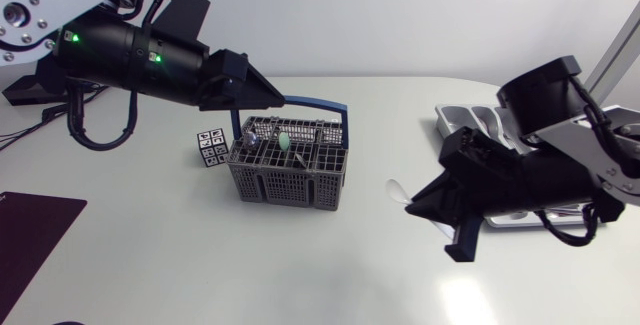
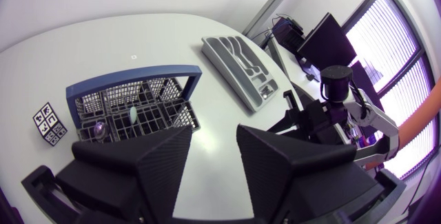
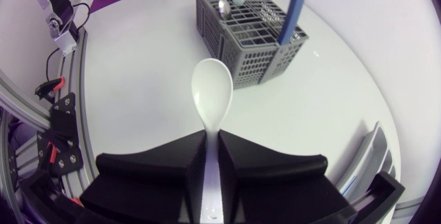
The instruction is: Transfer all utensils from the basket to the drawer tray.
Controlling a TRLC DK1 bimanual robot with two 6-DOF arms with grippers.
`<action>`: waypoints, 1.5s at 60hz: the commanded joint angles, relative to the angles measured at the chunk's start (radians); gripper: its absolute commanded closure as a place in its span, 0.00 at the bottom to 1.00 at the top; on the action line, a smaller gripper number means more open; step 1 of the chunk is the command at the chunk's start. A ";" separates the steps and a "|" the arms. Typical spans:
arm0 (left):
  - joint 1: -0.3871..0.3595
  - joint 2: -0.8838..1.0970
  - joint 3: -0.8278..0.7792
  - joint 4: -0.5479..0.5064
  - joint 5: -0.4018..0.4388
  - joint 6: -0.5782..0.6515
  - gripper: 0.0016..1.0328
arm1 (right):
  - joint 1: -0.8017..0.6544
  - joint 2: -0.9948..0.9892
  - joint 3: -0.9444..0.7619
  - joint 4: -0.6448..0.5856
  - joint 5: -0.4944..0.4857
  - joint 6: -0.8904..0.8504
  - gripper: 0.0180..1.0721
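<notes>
While the right gripper point(image 3: 212, 138) clamps a white spoon point(image 3: 211, 96) by its handle, bowl ahead of the fingers, the left gripper point(image 2: 213, 151) hangs close above the basket point(image 1: 285, 180), jaws spread and empty. More utensils point(image 1: 284, 143) stand in the basket. The drawer tray point(image 1: 462, 117) lies beside the right arm.

At middle of worktop point(image 1: 300, 275), basket point(image 1: 290, 173) with utensils point(image 1: 284, 142) standing in it; cube point(image 1: 211, 148) just left of it. Drawer tray point(image 1: 462, 118) at far right, well apart. Spoon point(image 3: 211, 96) between them, gripped in right tool point(image 3: 212, 136). Left tool point(image 2: 213, 141) raised near basket's rear left corner.
</notes>
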 commanded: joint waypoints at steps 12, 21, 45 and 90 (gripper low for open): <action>0.005 -0.011 -0.035 0.003 -0.051 0.032 0.53 | -0.378 0.013 -0.015 -0.164 -0.094 -0.460 0.93; -0.002 -0.008 -0.054 0.003 -0.074 0.052 0.53 | -0.614 0.115 0.023 -0.227 -0.104 -0.759 0.93; -0.013 -0.003 -0.069 0.005 -0.095 0.063 0.53 | -0.958 0.500 0.265 -0.222 -0.004 -1.195 0.93; -0.031 -0.010 -0.092 0.003 -0.103 0.068 0.53 | -0.989 0.664 0.198 0.273 0.185 -1.348 0.65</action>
